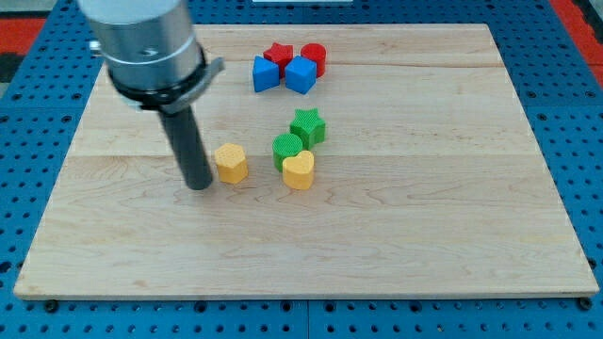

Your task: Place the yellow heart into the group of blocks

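Note:
The yellow heart lies near the board's middle, touching the green round block just above it. A green star sits above and right of those. A yellow hexagon block lies left of the heart. My tip rests on the board just left of the yellow hexagon, close to it, and well left of the heart. At the view's top are a blue block, a blue cube, a red star and a red round block, bunched together.
The wooden board lies on a blue pegboard surface. The arm's grey cylinder body hangs over the board's upper left corner.

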Controlling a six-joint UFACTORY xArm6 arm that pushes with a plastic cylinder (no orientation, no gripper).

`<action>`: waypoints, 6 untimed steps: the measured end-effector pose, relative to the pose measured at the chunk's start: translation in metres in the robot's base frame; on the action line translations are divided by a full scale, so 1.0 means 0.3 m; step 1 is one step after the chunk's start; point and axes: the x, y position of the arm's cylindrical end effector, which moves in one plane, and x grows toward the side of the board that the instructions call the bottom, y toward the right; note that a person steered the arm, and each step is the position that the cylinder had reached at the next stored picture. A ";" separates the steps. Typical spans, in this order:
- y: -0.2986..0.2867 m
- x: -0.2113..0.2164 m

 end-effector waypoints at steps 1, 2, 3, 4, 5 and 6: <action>0.111 -0.111; 0.175 -0.173; 0.005 -0.012; 0.103 0.131; 0.291 0.076; 0.334 -0.104</action>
